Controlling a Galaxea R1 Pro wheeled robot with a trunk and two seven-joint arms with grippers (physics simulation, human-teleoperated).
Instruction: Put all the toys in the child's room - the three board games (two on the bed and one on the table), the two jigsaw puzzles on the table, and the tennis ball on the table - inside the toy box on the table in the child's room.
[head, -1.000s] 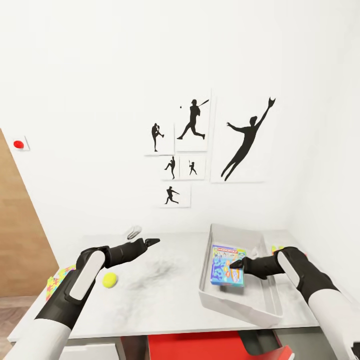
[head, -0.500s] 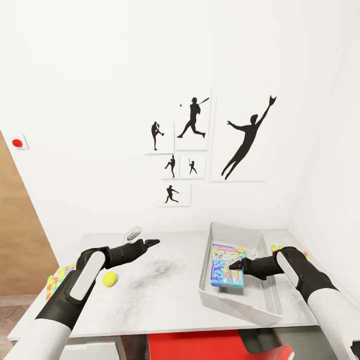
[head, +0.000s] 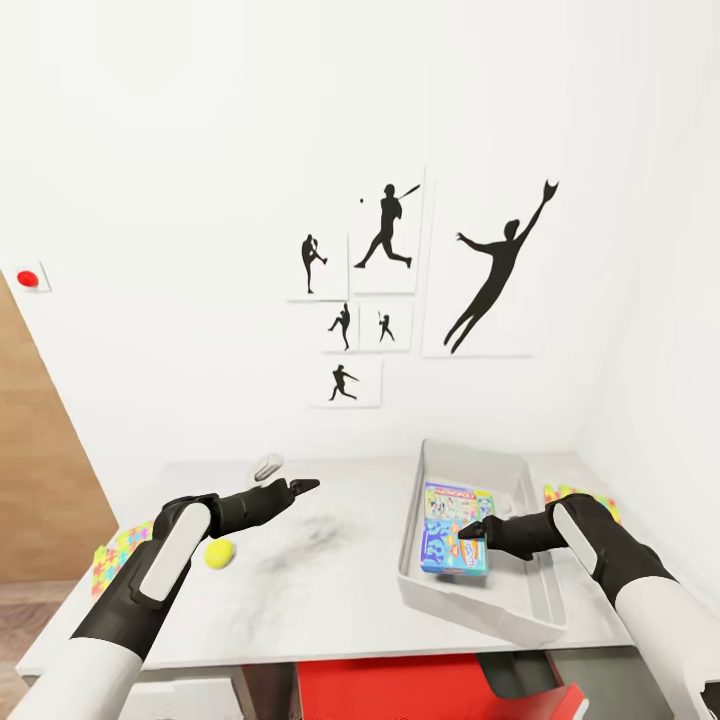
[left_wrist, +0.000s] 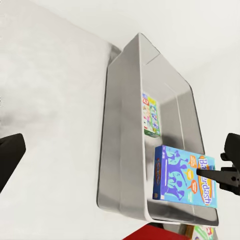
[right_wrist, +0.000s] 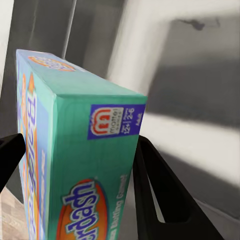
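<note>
My right gripper is shut on a blue board game, holding it just above the inside of the light grey toy box. The right wrist view shows this box pinched between both fingers. A second board game, the Monopoly box, lies flat in the toy box. My left gripper hovers open and empty over the middle of the table. The tennis ball rests on the table beside my left forearm. One jigsaw puzzle lies at the table's left edge, another right of the toy box.
A small white object lies near the wall at the back of the table. A white wall with baseball silhouettes stands close behind, and another wall on the right. A brown door is on the left. Something red sits under the table.
The whole view has shifted slightly, so the camera moved. Both arms keep their pose, and the blue board game stays in my right gripper over the toy box.
</note>
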